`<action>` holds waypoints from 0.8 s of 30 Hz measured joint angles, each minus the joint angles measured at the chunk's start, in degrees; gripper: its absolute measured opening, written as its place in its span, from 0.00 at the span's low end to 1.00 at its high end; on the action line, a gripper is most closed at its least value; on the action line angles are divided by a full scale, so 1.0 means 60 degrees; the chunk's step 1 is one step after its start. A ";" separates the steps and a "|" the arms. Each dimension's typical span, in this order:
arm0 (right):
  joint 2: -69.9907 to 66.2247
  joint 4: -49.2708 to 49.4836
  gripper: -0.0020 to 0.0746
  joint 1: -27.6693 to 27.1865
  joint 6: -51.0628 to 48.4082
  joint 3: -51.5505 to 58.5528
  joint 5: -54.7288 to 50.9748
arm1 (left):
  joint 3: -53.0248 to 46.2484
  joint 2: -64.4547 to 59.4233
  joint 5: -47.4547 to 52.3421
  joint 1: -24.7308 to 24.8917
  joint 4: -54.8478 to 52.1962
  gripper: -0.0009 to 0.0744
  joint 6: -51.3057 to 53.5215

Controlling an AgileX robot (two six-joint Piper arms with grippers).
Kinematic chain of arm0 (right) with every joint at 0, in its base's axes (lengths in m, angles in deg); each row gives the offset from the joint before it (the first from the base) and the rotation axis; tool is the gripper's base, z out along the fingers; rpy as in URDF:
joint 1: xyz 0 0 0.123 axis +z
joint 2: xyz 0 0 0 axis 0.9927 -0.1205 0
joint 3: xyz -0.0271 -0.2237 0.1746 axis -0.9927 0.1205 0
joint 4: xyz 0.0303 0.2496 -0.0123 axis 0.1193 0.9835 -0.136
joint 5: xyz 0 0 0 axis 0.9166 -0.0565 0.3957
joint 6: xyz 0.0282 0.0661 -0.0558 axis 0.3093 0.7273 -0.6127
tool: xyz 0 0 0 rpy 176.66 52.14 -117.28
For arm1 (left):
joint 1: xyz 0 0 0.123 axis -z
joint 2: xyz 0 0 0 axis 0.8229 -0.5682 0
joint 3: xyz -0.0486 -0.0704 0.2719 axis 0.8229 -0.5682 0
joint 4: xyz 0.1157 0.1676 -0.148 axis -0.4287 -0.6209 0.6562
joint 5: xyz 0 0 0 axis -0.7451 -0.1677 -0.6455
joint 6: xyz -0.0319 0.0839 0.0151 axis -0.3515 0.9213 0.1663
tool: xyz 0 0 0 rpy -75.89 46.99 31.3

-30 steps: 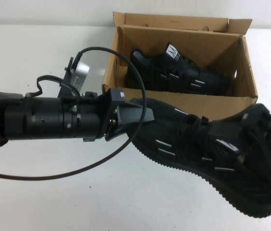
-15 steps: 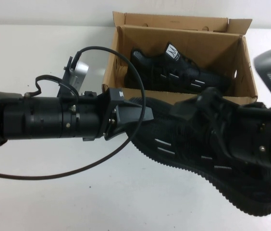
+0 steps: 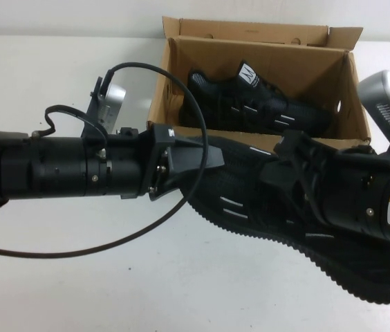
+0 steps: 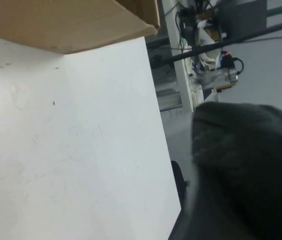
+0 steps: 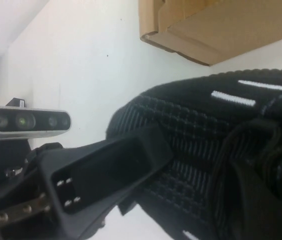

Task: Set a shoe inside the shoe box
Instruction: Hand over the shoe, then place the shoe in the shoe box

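Observation:
The shoe [image 3: 250,200], black knit with white dashes, lies in front of the shoe box [image 3: 267,140], toe toward the left arm; its tongue label is hidden. My left gripper [image 3: 212,160] is partly open at the shoe's toe; one of its fingers [image 5: 126,160] lies across the toe knit [image 5: 206,120]. My right gripper [image 3: 286,164] is down on the shoe's laced middle. The brown box stands open at the back, and the black mate [image 3: 264,104] lies inside it with its white tongue label showing. In the left wrist view the shoe [image 4: 246,165] fills the near corner.
The white table [image 3: 63,290] spreads to the left and front. The box's corner [image 4: 71,22] is close to the left wrist, and its outer wall [image 5: 216,25] shows in the right wrist view. A black cable [image 3: 181,90] loops over the left arm.
My right arm has come in from the right onto the shoe's middle. My left gripper and the shoe's toe have risen slightly toward the box.

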 joint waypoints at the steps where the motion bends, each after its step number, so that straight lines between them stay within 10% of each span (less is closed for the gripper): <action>1: 0.0000 0.0000 0.04 0.0000 0.0000 0.0000 0.0000 | 0.0000 0.0000 0.0065 0.0001 -0.0019 0.42 0.0021; 5: 0.0000 0.0000 0.04 0.0000 -0.0240 0.0000 0.0024 | 0.0000 0.0000 0.0159 0.0038 -0.0468 0.77 -0.0005; 9: 0.0120 -0.0079 0.04 0.0000 -0.0514 0.0000 -0.0111 | 0.0007 0.0018 0.0109 0.0054 -0.0816 0.89 -0.0041; 20: 0.0577 0.0760 0.04 -0.0736 -0.2961 0.0000 -0.1242 | 0.0007 0.0018 0.0098 -0.1433 -0.0819 0.88 0.1450; 24: 0.0492 0.2271 0.04 -0.1265 -0.5873 -0.0377 -0.1808 | 0.0022 0.0018 0.1081 -0.2516 -0.0892 0.59 0.1530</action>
